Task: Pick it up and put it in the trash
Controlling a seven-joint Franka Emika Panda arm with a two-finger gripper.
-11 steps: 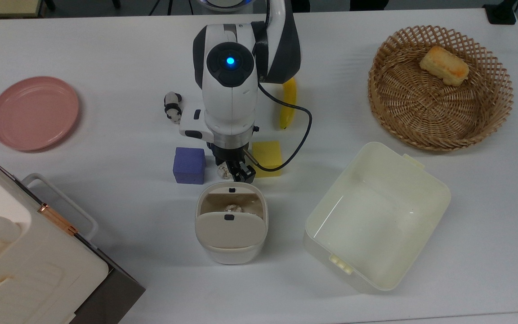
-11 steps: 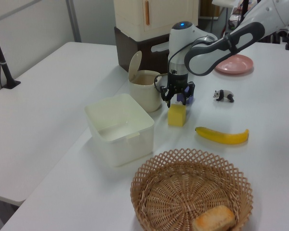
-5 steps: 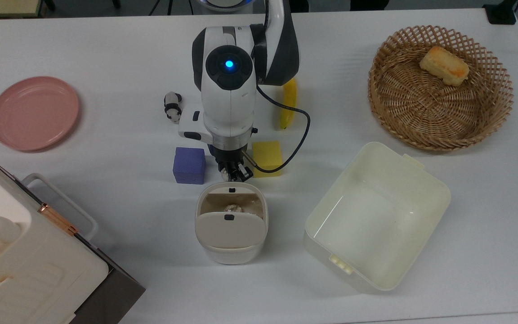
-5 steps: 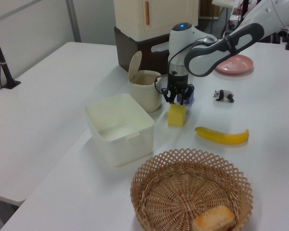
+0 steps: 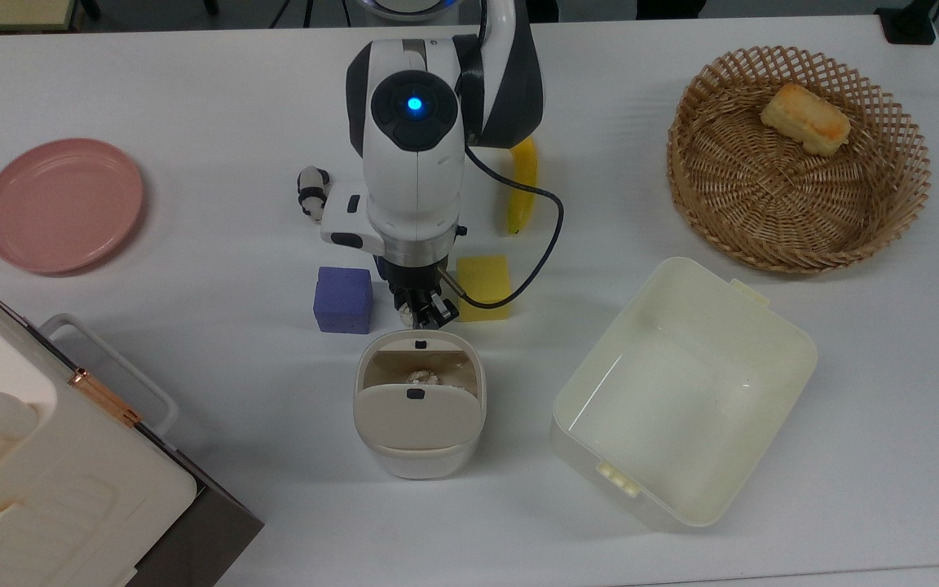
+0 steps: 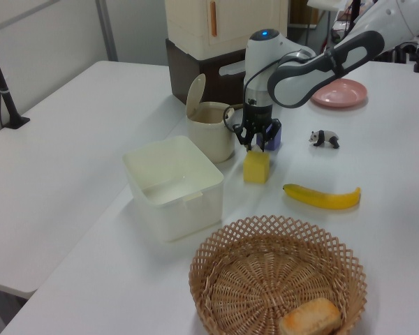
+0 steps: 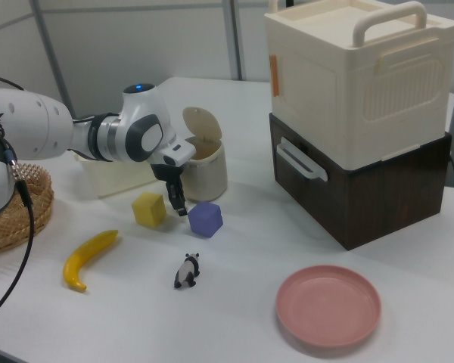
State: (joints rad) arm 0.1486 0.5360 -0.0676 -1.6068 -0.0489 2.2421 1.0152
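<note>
The paper wad is a small whitish crumpled ball sitting between my gripper's fingers, just behind the trash. The gripper is shut on the wad, low over the table between the purple cube and the yellow cube. The trash is a cream-beige bin with its flap lid tipped open, and another whitish wad lies inside it. In the left view the gripper hangs right of the bin. In the right view the gripper hangs in front of the bin.
A large cream tub stands to the top view's right of the bin. A banana and a panda figure lie behind the cubes. A pink plate sits at the left. A wicker basket holds bread. A big cream box fills the near left corner.
The fingers have closed in around the wad. The hand has shifted slightly toward the top view's left. The bin and cubes have not moved.
</note>
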